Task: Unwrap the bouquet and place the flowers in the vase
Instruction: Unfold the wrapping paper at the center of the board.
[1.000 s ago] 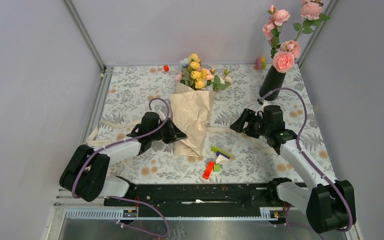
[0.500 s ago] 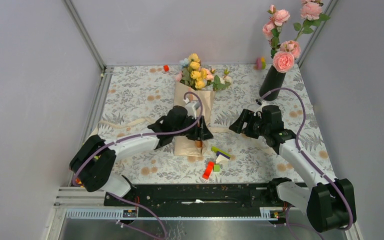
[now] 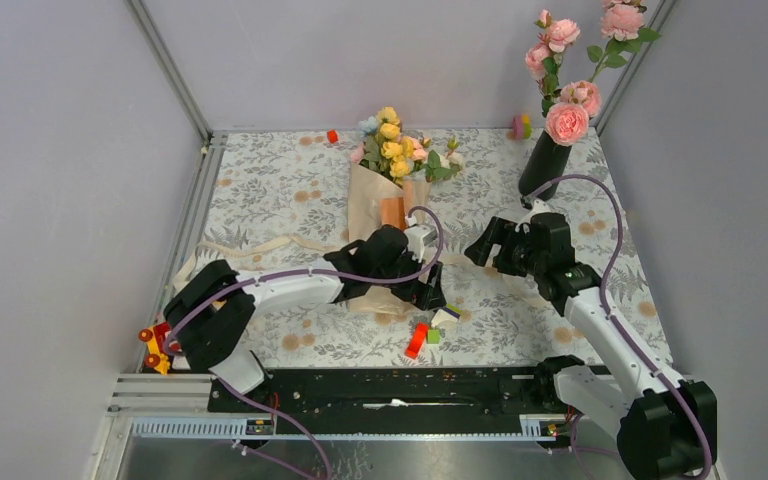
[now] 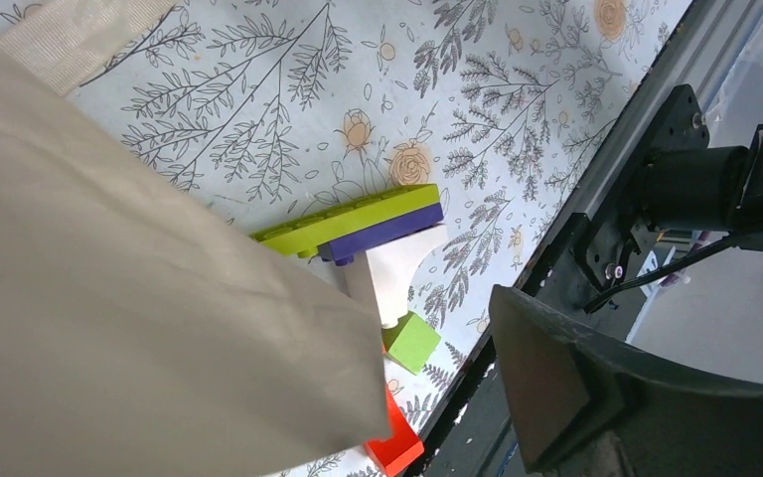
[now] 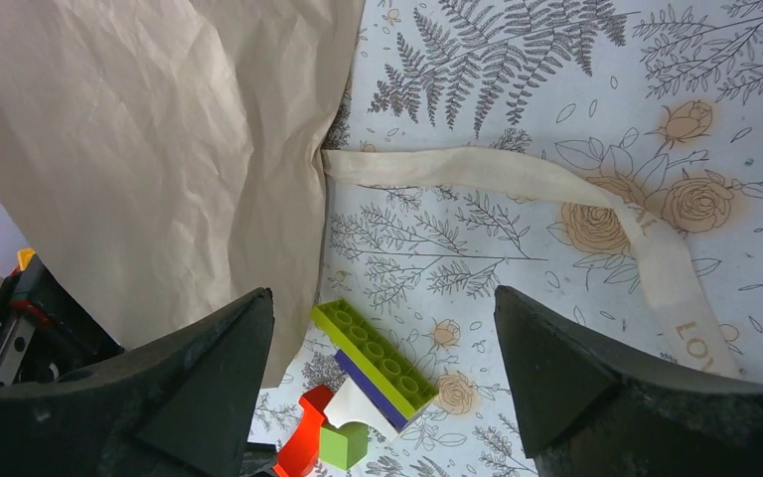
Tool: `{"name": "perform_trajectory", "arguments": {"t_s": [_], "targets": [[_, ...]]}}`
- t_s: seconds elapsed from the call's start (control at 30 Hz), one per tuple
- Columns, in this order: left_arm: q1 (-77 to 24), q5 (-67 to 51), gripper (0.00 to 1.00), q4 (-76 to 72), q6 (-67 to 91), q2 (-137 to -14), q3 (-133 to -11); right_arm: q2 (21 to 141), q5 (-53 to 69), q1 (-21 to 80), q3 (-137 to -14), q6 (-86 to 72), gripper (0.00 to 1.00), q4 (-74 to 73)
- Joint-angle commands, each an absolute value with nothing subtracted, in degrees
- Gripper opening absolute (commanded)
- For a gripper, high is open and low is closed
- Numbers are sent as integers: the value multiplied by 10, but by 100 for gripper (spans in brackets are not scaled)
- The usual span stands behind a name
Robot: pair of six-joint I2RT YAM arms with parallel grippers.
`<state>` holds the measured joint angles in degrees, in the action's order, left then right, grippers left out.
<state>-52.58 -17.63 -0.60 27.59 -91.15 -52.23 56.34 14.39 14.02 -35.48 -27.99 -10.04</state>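
Observation:
The bouquet lies mid-table, its yellow, pink and cream flowers (image 3: pixel 392 140) pointing away from me and its crinkled beige paper (image 3: pixel 378 205) still round the stems. My left gripper (image 3: pixel 430 290) reaches across the paper's near end. In the left wrist view the paper (image 4: pixel 129 298) covers one finger; the other finger (image 4: pixel 556 388) stands far off to the side, so the jaws are open. My right gripper (image 5: pixel 380 298) hovers open and empty to the right of the wrap. The black vase (image 3: pixel 543 165) stands at the back right with tall pink roses in it.
A loose beige ribbon (image 5: pixel 517 184) trails right of the wrap, another length (image 3: pixel 250 248) to the left. Toy blocks, a green-and-purple brick (image 5: pixel 378 358), a red piece (image 3: pixel 417 340), a white one and a green cube, lie near the front edge. A small toy (image 3: pixel 155 345) sits far left.
My left arm has swung right, from beside the wrap to across its near end, and its jaws have opened. The right gripper has stayed almost in place.

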Motion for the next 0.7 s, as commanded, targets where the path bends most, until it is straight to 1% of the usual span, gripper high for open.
{"name": "perform_trajectory", "arguments": {"t_s": [0.0,0.03,0.13,0.23,0.37,0.53,0.67], "targets": [[-529,-157,92,-1,228,-854,-553,541,116,145,-394,-255,89,-131],[-529,-152,95,12,221,-838,-555,540,114,145,-399,-253,89,-138],[-528,-133,99,38,204,-792,-563,532,116,145,-412,-250,90,-151],[-529,-103,99,71,190,-753,-570,527,127,146,-431,-250,93,-161],[-523,-75,99,106,182,-712,-572,525,133,160,-465,-245,93,-177],[-480,-47,99,131,216,-677,-563,547,85,220,-520,-243,94,-200],[-419,-48,99,131,267,-663,-543,587,18,312,-554,-239,94,-200]]}}
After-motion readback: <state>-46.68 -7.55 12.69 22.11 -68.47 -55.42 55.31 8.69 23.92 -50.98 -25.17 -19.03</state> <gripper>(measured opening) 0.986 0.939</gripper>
